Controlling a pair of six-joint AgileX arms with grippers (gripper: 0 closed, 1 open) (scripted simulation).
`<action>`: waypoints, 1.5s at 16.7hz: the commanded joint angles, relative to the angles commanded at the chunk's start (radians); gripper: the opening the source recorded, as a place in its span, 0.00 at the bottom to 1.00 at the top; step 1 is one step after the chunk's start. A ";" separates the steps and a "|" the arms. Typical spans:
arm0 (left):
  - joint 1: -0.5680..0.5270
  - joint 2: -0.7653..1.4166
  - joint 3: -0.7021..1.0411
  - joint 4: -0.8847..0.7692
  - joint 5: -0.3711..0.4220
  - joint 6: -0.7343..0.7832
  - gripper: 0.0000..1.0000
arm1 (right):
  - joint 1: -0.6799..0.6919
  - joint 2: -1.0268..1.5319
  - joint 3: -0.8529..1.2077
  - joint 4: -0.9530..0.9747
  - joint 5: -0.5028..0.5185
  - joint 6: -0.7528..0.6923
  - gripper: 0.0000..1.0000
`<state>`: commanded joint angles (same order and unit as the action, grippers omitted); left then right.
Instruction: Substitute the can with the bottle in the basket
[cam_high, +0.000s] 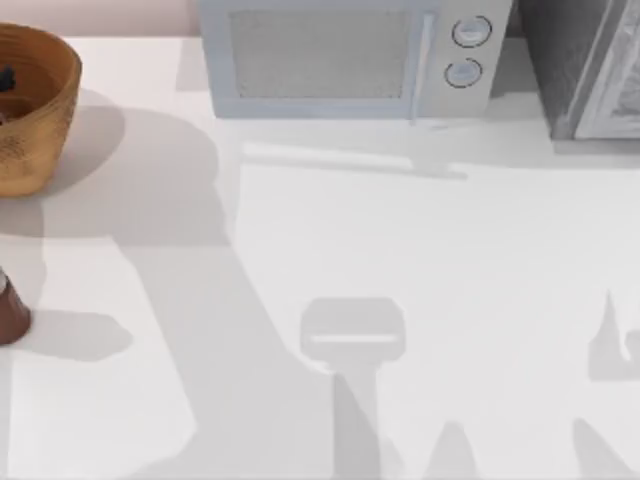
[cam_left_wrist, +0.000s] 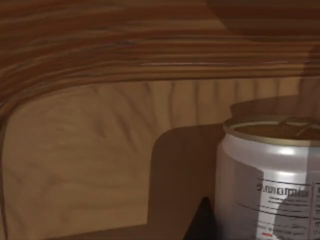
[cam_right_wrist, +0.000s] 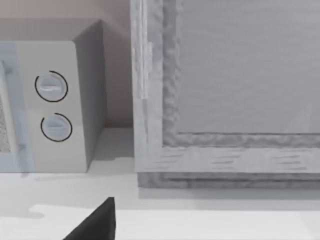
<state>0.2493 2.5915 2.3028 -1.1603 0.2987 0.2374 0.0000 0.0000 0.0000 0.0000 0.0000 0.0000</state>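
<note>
Bottle (cam_high: 10, 312) at left edge, mid-height, on the table (cam_high: 420, 300). Farther up, basket (cam_high: 45, 100) in upper-left corner. Left wrist view: can (cam_left_wrist: 272, 180) upright inside basket, beside its wall. Microwave (cam_high: 350, 55) top centre. Jaw state: cannot tell.

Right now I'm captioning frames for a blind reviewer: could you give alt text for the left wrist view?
A small upright white can with red label markings and a dull gold top stands inside the orange-brown woven wicker basket, whose ribbed wall curves close behind it.
</note>
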 joint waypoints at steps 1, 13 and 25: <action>0.000 0.000 0.000 0.000 0.000 0.000 0.00 | 0.000 0.000 0.000 0.000 0.000 0.000 1.00; -0.041 -0.536 -0.459 0.185 -0.122 -0.057 0.00 | 0.000 0.000 0.000 0.000 0.000 0.000 1.00; -0.210 -1.922 -1.684 0.806 -0.295 -0.142 0.00 | 0.000 0.000 0.000 0.000 0.000 0.000 1.00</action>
<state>0.0392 0.6693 0.6191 -0.3547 0.0040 0.0955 0.0000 0.0000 0.0000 0.0000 0.0000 0.0000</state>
